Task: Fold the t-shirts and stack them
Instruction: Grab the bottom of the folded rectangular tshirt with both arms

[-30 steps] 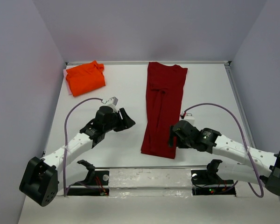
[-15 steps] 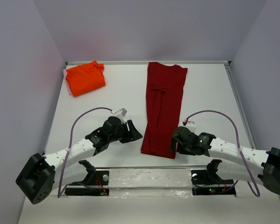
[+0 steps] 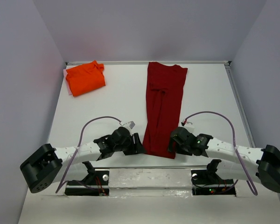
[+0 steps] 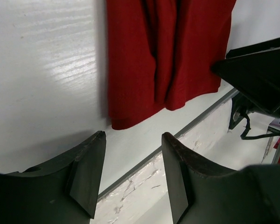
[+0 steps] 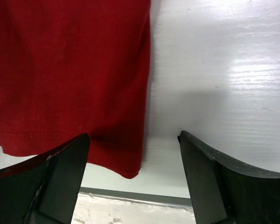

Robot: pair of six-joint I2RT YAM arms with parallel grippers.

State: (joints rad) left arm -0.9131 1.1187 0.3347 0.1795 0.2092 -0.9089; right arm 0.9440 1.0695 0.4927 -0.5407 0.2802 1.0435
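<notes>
The dark crimson t-shirt (image 3: 164,105) lies as a long narrow strip down the middle of the table, its hem at the near edge. The orange t-shirt (image 3: 85,78) sits folded at the back left. My left gripper (image 3: 139,146) is open and low beside the hem's left corner. In the left wrist view the crimson t-shirt (image 4: 163,51) is just ahead of the left gripper (image 4: 133,140), apart from it. My right gripper (image 3: 171,144) is open at the hem's right corner. In the right wrist view the right gripper (image 5: 134,137) straddles the corner of the crimson cloth (image 5: 70,70).
A grey strip and a taped white ledge (image 3: 149,176) run along the table's near edge just in front of the hem. Both arm bases and their purple cables (image 3: 210,114) stand there. A raised rim (image 3: 236,98) bounds the table on the right.
Both arms have dropped toward the near edge. The left gripper has swung right to the hem's left corner, and the right gripper has moved down to the right corner. The shirts have not moved.
</notes>
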